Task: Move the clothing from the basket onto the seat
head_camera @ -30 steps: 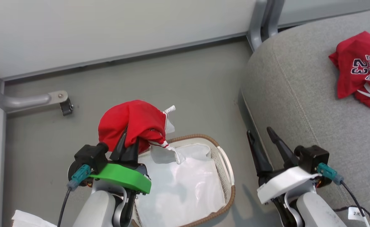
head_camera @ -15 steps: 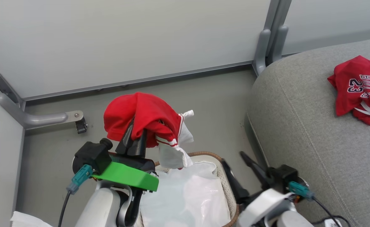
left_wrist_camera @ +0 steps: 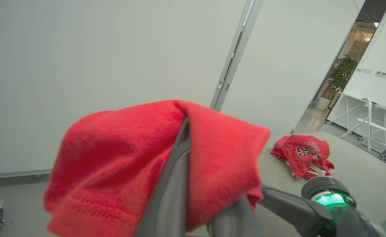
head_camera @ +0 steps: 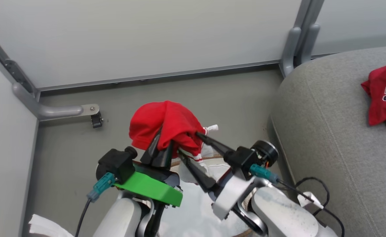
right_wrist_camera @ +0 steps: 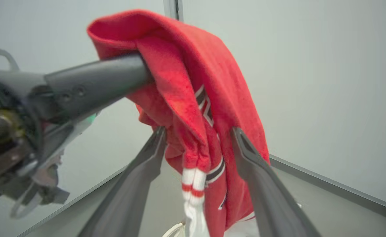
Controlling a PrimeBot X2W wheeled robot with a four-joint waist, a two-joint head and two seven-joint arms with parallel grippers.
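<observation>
Head view: left fingers (head_camera: 154, 152) pinch clothing (head_camera: 168, 123), right fingers (head_camera: 212, 144) spread.

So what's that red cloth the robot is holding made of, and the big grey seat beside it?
The red garment with white striped trim looks like soft, matte, fuzzy knit, probably sports jersey: it drapes limply. The large grey seat cushion looks like coarse woven upholstery, matte, with stitched seams.
</observation>
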